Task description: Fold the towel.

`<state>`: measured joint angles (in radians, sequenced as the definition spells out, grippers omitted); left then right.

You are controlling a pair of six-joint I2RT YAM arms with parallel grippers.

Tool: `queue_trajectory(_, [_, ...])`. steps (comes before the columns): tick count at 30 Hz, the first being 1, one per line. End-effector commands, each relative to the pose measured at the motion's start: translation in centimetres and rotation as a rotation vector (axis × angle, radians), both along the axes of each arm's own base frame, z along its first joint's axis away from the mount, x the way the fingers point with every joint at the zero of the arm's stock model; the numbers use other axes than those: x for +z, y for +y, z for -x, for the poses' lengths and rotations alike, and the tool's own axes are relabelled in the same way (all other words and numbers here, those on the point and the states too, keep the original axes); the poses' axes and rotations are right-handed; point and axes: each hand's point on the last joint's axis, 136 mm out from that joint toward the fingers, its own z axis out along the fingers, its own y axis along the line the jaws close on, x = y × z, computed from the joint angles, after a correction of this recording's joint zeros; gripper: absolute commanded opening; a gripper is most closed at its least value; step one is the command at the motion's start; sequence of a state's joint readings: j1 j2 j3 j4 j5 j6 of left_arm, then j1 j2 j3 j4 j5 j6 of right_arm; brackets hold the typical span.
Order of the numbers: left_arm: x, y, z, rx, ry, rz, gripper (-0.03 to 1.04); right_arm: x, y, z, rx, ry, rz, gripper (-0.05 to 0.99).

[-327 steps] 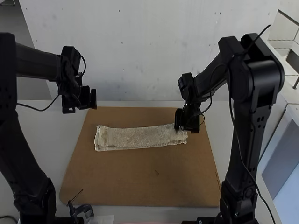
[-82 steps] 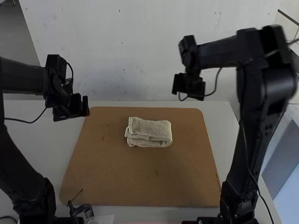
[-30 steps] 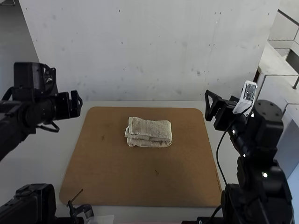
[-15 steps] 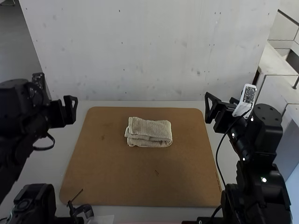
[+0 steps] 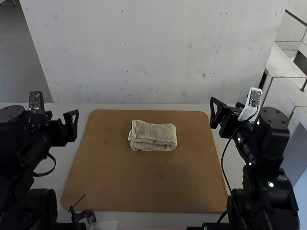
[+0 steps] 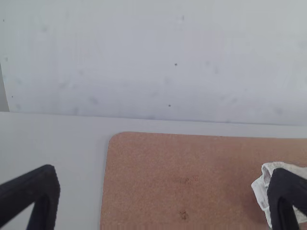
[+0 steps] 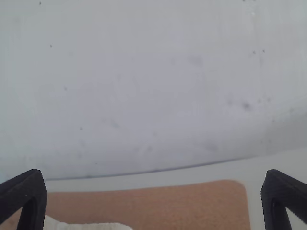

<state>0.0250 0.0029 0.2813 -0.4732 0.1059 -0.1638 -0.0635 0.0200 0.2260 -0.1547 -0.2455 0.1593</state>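
Brown board, folded towel, well apart from left and right jaws

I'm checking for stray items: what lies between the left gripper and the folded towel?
In the high view, that stretch is bare: a strip of pale tabletop, then brown board, between the left gripper and the folded towel.
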Motion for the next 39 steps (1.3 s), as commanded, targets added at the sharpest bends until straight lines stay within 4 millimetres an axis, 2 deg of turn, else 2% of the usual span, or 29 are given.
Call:
queue_trajectory(1, [0.3, -0.1, 0.2, -0.019, -0.004, -0.07, 0.97, 1.0, -0.4, 0.3, -0.023, -0.02, 0.033, 0.96])
queue_trajectory(6, [0.4, 0.7, 0.1, 0.021, -0.015, -0.131, 0.98, -0.3, -1.1, 0.0, -0.06, 0.016, 0.054, 0.96])
queue_trajectory(11, [2.6, 1.1, -0.7, 0.05, -0.137, -0.137, 0.97, -2.1, -1.9, -0.6, -0.103, 0.03, 0.096, 0.96])
queue_trajectory(14, [0.5, 1.7, -1.7, 0.082, -0.126, -0.14, 0.97, -2.9, -2.1, -0.7, -0.11, 0.048, 0.116, 0.96])
queue_trajectory(16, [-1.3, 1.9, -2.0, 0.084, -0.088, -0.181, 0.97, -2.8, -2.2, -0.7, -0.115, 0.056, 0.116, 0.96])
queue_trajectory(18, [-1.8, 2.1, -2.0, 0.094, -0.07, -0.192, 0.97, -2.0, -2.2, -0.5, -0.12, 0.042, 0.113, 0.96])
queue_trajectory(22, [2.4, 2.0, -1.1, 0.099, -0.14, -0.173, 0.97, -0.7, -2.3, -0.3, -0.127, 0.021, 0.109, 0.96])
queue_trajectory(24, [3.3, 1.7, -0.5, 0.083, -0.131, -0.171, 0.97, -0.6, -2.3, -0.2, -0.129, 0.027, 0.102, 0.96])
queue_trajectory(27, [2.5, 1.6, 0.0, 0.068, -0.071, -0.173, 0.97, -0.7, -2.3, 0.0, -0.127, 0.043, 0.089, 0.96])
queue_trajectory(31, [-0.2, 1.6, 0.2, 0.057, 0.021, -0.198, 0.97, -2.0, -2.3, 0.1, -0.125, 0.1, 0.089, 0.96])
queue_trajectory(39, [-0.2, 1.5, 0.2, 0.05, 0.021, -0.203, 0.97, -4.3, -2.2, 1.2, -0.114, 0.227, 0.115, 0.96])
